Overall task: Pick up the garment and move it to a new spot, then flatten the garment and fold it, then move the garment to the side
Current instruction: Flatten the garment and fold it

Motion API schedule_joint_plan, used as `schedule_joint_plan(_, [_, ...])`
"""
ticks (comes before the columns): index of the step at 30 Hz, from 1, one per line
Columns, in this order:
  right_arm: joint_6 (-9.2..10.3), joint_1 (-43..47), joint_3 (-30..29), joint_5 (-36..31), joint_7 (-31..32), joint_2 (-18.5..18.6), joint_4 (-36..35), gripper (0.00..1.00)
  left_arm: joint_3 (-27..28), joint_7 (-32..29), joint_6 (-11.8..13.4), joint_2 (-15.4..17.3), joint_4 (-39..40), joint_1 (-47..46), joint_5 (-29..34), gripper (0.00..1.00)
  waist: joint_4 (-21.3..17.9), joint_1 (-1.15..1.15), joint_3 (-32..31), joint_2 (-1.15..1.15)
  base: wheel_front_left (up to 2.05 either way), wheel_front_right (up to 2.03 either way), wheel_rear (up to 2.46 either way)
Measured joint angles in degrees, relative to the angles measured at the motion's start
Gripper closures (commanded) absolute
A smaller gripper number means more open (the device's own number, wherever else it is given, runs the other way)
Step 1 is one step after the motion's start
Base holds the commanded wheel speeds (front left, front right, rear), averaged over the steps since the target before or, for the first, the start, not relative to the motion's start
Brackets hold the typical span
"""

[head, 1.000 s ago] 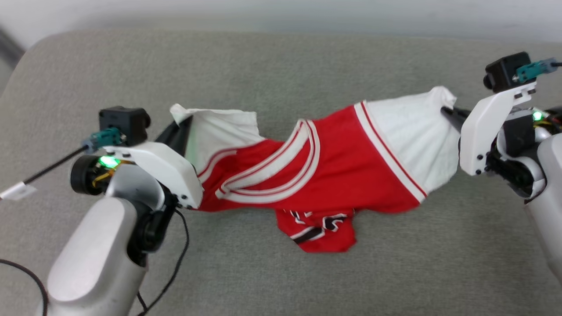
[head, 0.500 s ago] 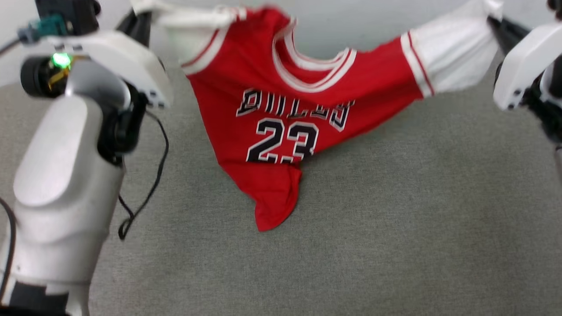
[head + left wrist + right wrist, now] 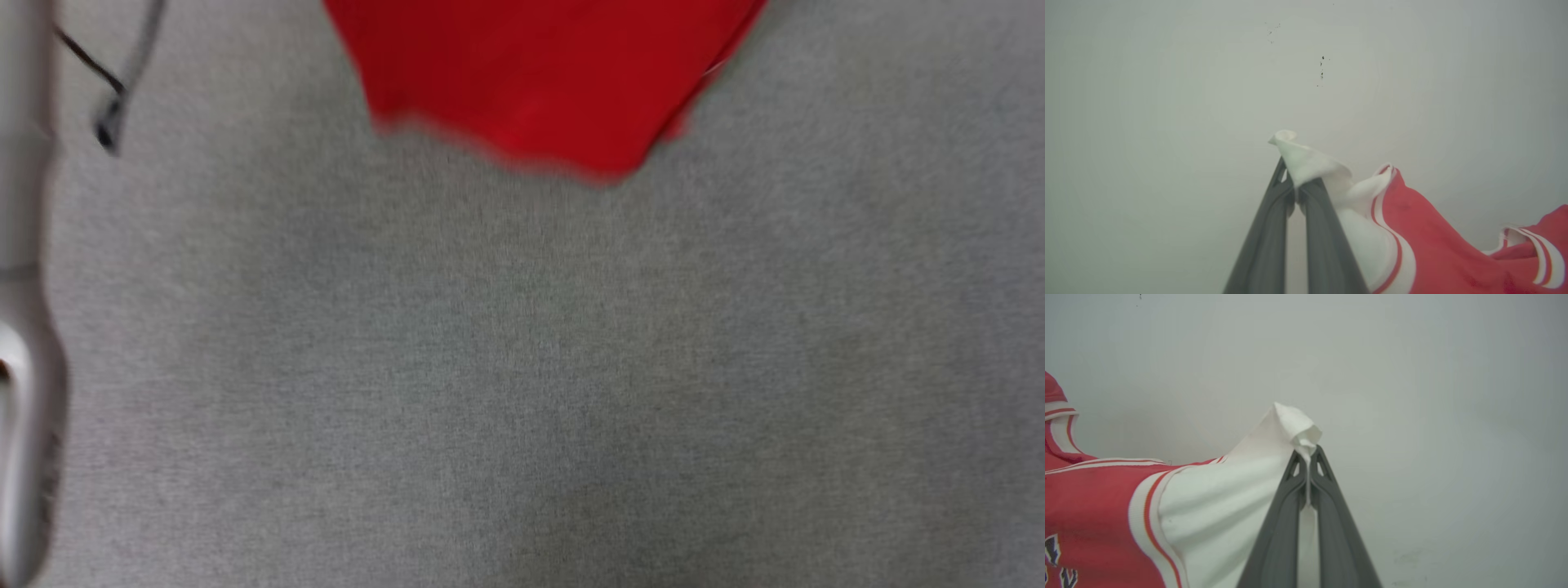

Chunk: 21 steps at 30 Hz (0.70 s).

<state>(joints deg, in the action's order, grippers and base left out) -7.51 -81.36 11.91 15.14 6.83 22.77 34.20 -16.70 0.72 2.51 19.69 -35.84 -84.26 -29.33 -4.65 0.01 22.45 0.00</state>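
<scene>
In the head view we see the lower edge of the garment (image 3: 531, 82), plain red and blurred, hanging in from the top of the picture above a grey cloth surface (image 3: 522, 367). Whether the hem touches that surface we cannot tell. A pale forearm (image 3: 24, 327) runs down the left border, with a thin dark cable (image 3: 106, 106) looping beside it near the top.

In the left wrist view we look along the left gripper (image 3: 1295, 190). Its two dark fingers are pressed together on the tip of a white sleeve, and a curl of cloth stands up past them and folds over the tip of the finger on the right. The red body with its striped trim drops away to the lower right. Behind it is a pale wall (image 3: 1167, 102) with a few dark specks (image 3: 1322, 69).

In the right wrist view the right gripper (image 3: 1308, 457) is clamped on the other white sleeve, and a bunched peak of fabric rises above the fingertips. The sleeve stretches left to the striped band and the red front, where bits of black, white-edged lettering (image 3: 1053, 555) show at the lower left corner. The same pale wall is behind.
</scene>
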Motion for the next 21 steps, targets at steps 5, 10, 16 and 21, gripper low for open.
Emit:
schedule_joint_plan(5, [0.01,-9.6,1.6,-1.4,-3.4,0.5,0.9,1.00,1.5,3.8,-0.3,0.9,-1.6,-9.0,0.5,1.00,0.1,0.00,5.2,0.00,0.00,0.00,0.00])
schedule_joint_plan(10, [0.00,-15.8,4.1,-1.0,-5.5,0.8,2.3,1.00,1.4,5.1,-1.0,1.6,-3.6,-12.5,0.9,1.00,0.2,0.01,9.5,0.00,0.00,0.00,0.00])
schedule_joint_plan(16, [0.00,-17.3,7.9,0.6,-7.1,0.1,6.1,1.00,1.3,7.2,-2.0,1.4,-7.7,-12.6,0.4,1.00,0.7,0.01,13.7,0.00,0.00,0.00,0.00])
schedule_joint_plan(21, [0.00,-15.2,10.3,3.7,-8.9,-1.6,13.1,1.00,1.6,10.1,-4.0,-0.6,-14.5,-9.6,-1.7,1.00,1.6,0.01,16.6,0.00,0.00,0.00,0.00])
